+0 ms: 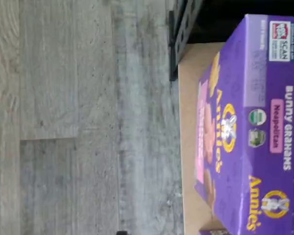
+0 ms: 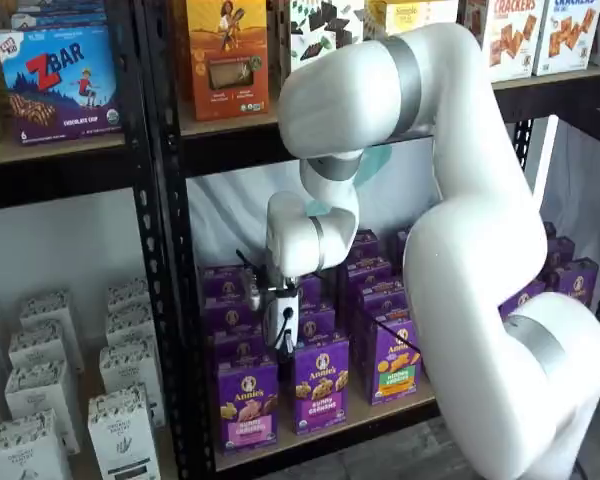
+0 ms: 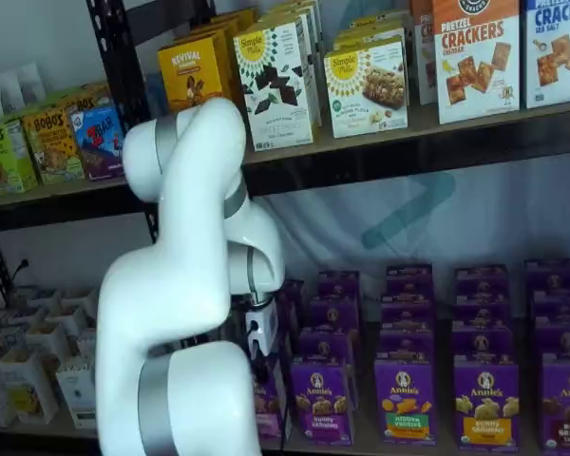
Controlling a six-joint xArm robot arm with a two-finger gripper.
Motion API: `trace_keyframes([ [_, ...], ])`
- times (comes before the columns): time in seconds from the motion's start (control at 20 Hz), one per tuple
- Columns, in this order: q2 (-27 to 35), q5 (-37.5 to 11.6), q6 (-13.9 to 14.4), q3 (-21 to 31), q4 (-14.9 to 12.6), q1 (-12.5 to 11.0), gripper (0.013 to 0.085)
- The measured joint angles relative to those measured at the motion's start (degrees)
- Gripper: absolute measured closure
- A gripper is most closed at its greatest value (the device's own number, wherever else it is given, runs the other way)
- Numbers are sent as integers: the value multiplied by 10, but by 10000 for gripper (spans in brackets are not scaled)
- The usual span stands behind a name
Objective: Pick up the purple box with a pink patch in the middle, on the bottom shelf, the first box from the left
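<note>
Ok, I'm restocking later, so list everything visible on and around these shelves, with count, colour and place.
purple box: one, purple with pink band, front left of the bottom shelf, below the hand.
other Annie's cartons: many, purple, in rows behind and beside it on the same shelf.
white cartons: many, white, low in the neighbouring bay.
ZBar box: one, blue, on an upper shelf.
cracker boxes: at least three, white and orange, on the upper shelf.
Simple Mills boxes: two front ones, cream and yellow, same upper shelf.
floor: grey planks, in the wrist view.
arm: one, white.
hand: one, white body; fingers not clear.
</note>
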Motion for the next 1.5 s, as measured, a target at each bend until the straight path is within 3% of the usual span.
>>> trace_keyframes([
  [0.4, 47, 16, -7, -64, 14, 4, 130],
  [0.95, 117, 53, 38, -154, -26, 12, 130],
  [1.5, 160, 57, 59, -195, -37, 24, 130],
])
